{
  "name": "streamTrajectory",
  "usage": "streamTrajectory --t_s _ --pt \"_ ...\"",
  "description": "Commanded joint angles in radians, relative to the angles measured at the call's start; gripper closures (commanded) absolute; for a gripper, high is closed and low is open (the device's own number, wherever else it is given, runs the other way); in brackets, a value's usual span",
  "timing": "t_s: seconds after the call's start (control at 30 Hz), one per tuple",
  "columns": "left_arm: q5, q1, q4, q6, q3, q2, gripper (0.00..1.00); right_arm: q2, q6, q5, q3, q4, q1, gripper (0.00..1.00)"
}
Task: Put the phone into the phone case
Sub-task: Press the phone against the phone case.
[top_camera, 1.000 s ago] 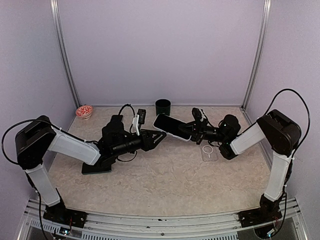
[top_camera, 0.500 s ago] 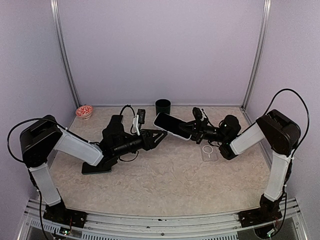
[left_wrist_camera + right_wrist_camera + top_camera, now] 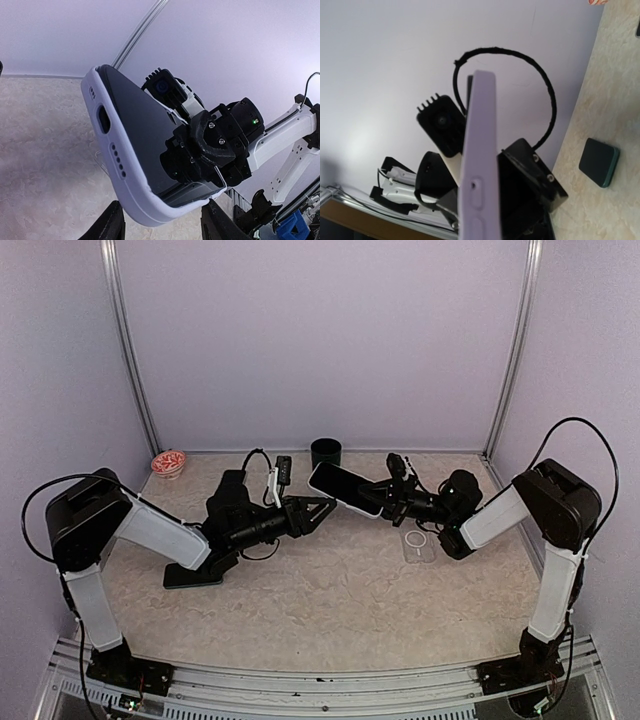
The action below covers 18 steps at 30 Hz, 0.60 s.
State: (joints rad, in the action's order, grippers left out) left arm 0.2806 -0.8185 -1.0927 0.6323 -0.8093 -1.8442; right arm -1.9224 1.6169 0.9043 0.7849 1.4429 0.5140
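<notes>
Up in mid-air over the table (image 3: 330,590) | phone (image 3: 343,489): hangs tilted, pinched tight by right gripper (image 3: 388,498) | left gripper (image 3: 320,508): jaws apart, just beside phone's free end | phone case (image 3: 416,543): sits flat on table

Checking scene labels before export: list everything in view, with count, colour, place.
phone: 1, dark screen, held off the table by right gripper, centre
white case: 1, white, around the phone's edge
clear piece with ring: 1, transparent, on table, right of centre
cup: 1, dark green, back centre
bowl: 1, red-white, back left
small block: 1, dark, behind left gripper
flat object: 1, black, on table, left
table: 1, beige marbled
left gripper: 1, black, open, at phone's free end
right gripper: 1, black, shut on phone
</notes>
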Motion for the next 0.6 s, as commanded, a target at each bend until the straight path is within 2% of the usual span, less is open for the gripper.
streamTrajectory --t_s 0.0,0.4,0.57 --pt "-0.036 -0.006 -0.08 -0.022 -0.062 0.022 0.49 -0.011 -0.012 0.115 0.015 0.03 0.056 0.98" --pt "-0.039 -0.004 -0.087 -0.053 -0.006 0.179 0.45 -0.009 -0.046 0.107 -0.015 -0.007 0.048 0.99" --pt "-0.064 -0.002 -0.032 -0.054 0.033 0.247 0.41 0.021 -0.109 0.106 -0.011 -0.089 0.043 0.99"
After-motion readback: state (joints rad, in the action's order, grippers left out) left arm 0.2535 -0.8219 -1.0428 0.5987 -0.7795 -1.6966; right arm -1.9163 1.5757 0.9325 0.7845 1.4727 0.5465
